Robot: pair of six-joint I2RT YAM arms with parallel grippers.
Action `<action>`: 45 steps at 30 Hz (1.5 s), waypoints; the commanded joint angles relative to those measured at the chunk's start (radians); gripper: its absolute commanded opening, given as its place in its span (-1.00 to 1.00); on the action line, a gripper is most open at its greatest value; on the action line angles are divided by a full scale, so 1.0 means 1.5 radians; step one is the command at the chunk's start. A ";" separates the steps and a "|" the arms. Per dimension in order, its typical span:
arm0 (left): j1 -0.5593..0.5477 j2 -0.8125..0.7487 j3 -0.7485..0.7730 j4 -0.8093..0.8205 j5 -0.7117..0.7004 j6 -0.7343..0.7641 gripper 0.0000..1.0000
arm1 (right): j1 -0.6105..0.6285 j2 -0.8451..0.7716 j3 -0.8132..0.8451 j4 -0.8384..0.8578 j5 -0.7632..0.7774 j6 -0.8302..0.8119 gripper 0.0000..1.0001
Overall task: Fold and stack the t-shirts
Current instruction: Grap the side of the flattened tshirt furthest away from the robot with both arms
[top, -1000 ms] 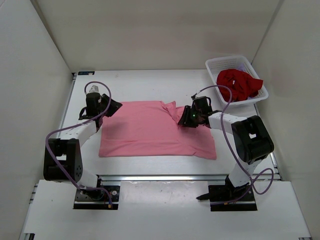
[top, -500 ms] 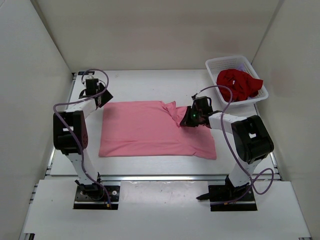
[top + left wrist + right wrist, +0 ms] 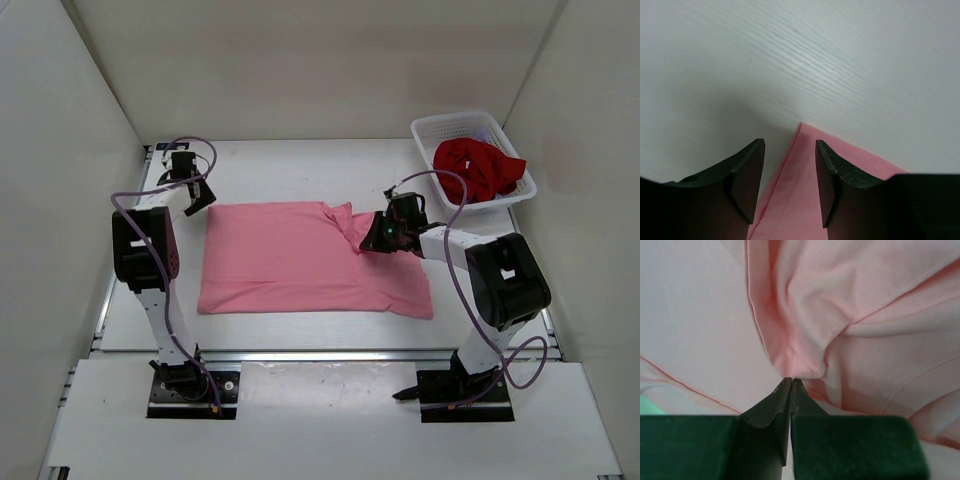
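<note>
Watching the pink t-shirt (image 3: 300,262) lying spread flat across the middle of the worktop (image 3: 290,165), we are judging it soft, light and limp: it is likely to sag and crease unless taken by corners and hems. The right gripper (image 3: 791,382) is sitting clamped together on a puckered fold near the collar, and only its wrist view is showing us that bunch at the tips. The left gripper (image 3: 789,150) is hanging with jaws apart, the shirt's far left corner lying between them, ungripped. Only the overhead view is giving us the dark red t-shirt (image 3: 478,168), heaped in the white basket (image 3: 430,128) far right.
</note>
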 commanded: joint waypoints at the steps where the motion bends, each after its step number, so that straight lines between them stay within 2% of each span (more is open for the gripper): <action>1: -0.017 0.010 0.044 -0.030 -0.034 0.032 0.12 | 0.003 -0.027 -0.001 0.039 -0.009 -0.015 -1.00; 16: -0.032 0.087 0.149 -0.111 -0.038 0.062 0.09 | 0.000 -0.047 -0.013 0.054 -0.013 -0.014 -0.99; 18: -0.031 0.104 0.183 -0.131 -0.029 0.069 0.06 | -0.001 -0.054 -0.020 0.055 -0.011 -0.019 -1.00; 23: -0.030 0.129 0.220 -0.166 -0.011 0.081 -0.25 | -0.005 -0.069 -0.029 0.060 -0.015 -0.016 -0.99; 25: -0.031 0.129 0.219 -0.165 -0.015 0.084 -0.27 | -0.003 -0.078 -0.028 0.061 -0.013 -0.016 -1.00; 27: -0.024 0.125 0.209 -0.162 -0.009 0.084 -0.14 | -0.011 -0.080 -0.028 0.060 -0.012 -0.012 -1.00; 31: -0.017 0.115 0.191 -0.157 -0.009 0.084 -0.05 | -0.016 -0.088 -0.030 0.063 -0.015 -0.005 -1.00; 35: -0.022 0.112 0.185 -0.153 -0.003 0.085 -0.31 | -0.017 -0.090 -0.028 0.062 -0.022 -0.007 -1.00; 42: -0.033 0.110 0.180 -0.154 0.001 0.084 -0.59 | -0.024 -0.100 -0.031 0.064 -0.021 -0.006 -1.00; 45: -0.031 0.103 0.170 -0.149 0.001 0.079 -0.77 | -0.032 -0.101 -0.022 0.062 -0.025 -0.001 -1.00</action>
